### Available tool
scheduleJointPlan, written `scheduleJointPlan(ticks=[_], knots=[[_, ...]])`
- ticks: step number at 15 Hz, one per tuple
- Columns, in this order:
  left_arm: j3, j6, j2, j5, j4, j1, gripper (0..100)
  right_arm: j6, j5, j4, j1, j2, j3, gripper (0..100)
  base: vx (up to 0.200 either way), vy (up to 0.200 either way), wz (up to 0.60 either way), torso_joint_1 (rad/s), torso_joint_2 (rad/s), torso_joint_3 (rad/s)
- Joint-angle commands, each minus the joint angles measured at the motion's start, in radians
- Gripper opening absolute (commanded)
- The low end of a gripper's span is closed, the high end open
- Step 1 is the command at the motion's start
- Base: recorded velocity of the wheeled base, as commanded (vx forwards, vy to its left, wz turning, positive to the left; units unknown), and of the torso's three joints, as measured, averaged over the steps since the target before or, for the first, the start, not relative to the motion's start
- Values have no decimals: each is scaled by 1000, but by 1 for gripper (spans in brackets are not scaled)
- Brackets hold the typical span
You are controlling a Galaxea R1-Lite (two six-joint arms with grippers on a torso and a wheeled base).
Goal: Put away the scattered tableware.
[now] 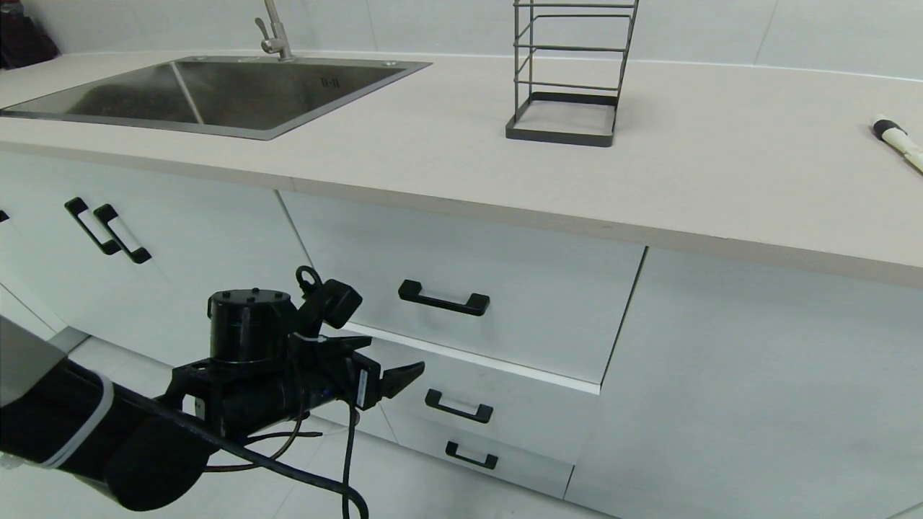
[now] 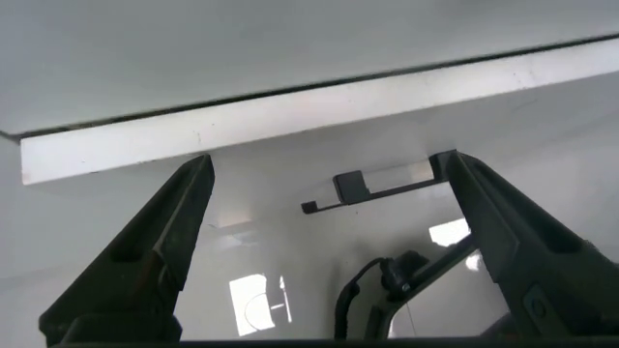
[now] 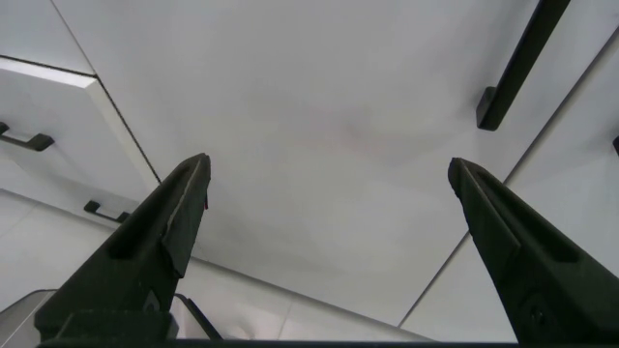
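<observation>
A utensil with a black-and-cream handle (image 1: 898, 140) lies on the counter (image 1: 721, 166) at the far right. An empty dark wire rack (image 1: 570, 72) stands near the back of the counter. My left gripper (image 1: 404, 376) hangs low in front of the drawers, open and empty, pointing at the second drawer's black handle (image 1: 458, 406). In the left wrist view the left gripper (image 2: 324, 164) faces that handle (image 2: 372, 184) under the second drawer's white top edge (image 2: 290, 116). My right gripper (image 3: 329, 166) is open and empty, facing a plain white cabinet door (image 3: 319, 145).
A steel sink (image 1: 216, 90) with a tap (image 1: 274, 32) is set in the counter at the left. Below are a top drawer with a black handle (image 1: 443, 297), a lower drawer handle (image 1: 471, 455) and cupboard door handles (image 1: 108, 231). A long black handle (image 3: 522, 63) runs beside the right gripper.
</observation>
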Motion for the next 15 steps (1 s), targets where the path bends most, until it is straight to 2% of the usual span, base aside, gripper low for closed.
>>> scheduleJointPlan(ticks=[1, 6, 8, 9, 12, 13, 15], knots=[[10, 0, 13, 1, -7, 0, 100, -1, 0, 0, 0, 1, 0, 100, 0, 0, 0, 0, 0, 0], [99, 3, -84, 10, -19, -9, 100, -1, 0, 0, 0, 1, 0, 100, 0, 0, 0, 0, 0, 0], [243, 4, -272, 8, -72, -9, 100, -1, 0, 0, 0, 1, 0, 100, 0, 0, 0, 0, 0, 0], [272, 4, -321, 8, -76, -9, 100, -1, 0, 0, 0, 1, 0, 100, 0, 0, 0, 0, 0, 0], [438, 6, -754, 10, -54, -3, 100, -1, 0, 0, 0, 1, 0, 100, 0, 0, 0, 0, 0, 0], [450, 6, -809, 10, -40, 0, 100, -1, 0, 0, 0, 1, 0, 100, 0, 0, 0, 0, 0, 0], [498, 9, -1108, 10, 112, 34, 100, -1, 0, 0, 0, 1, 0, 100, 0, 0, 0, 0, 0, 0]])
